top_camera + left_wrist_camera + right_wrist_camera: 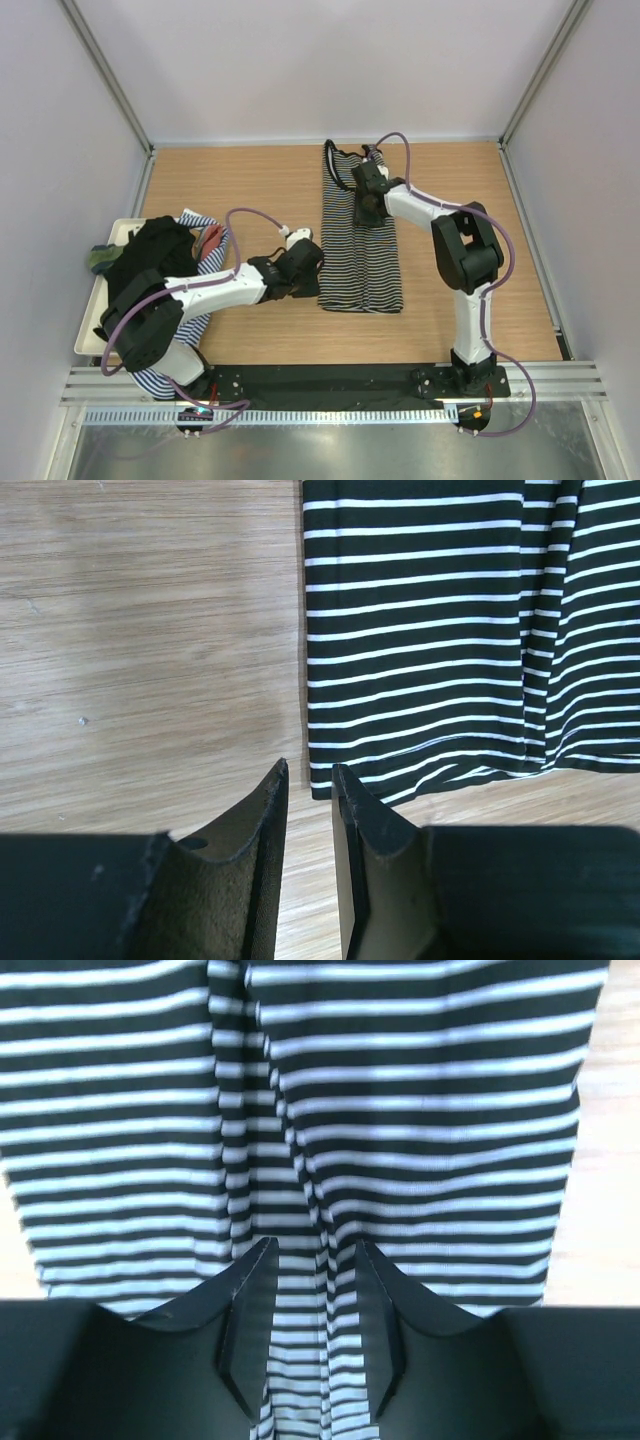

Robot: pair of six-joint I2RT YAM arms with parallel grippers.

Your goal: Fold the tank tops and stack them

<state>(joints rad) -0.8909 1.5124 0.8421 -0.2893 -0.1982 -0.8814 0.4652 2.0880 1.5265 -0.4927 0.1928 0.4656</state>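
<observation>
The black-and-white striped tank top (360, 255) is lying flat on the bench (250, 180) as a long narrow strip. It is sitting well apart from the white tray (122, 232), on the right arm's side of it. The other tops (150, 255) are heaping up in the tray, and some blue-and-white cloth is spilling over its near edge under the left arm.

The left claw (308, 780) is hovering between the tray and the strip, just beside the strip's near corner. Its jaws are standing only narrowly apart, holding nothing, with bare wood showing through the gap. The right claw (315, 1260) is hanging over the strip's far half, farther from the tray. It is moderately open and straddling a raised crease without visibly pinching it.

I'm thinking the left claw is the worry: that narrow and that far off the hem, it is risking closing on air, or catching only the upper layer and peeling the fold open. The right claw may be about to pinch just the ridge, bunching the cloth. Uneven pulls would be skewing the strip. The left arm could also be dragging that spilled cloth off the tray.
</observation>
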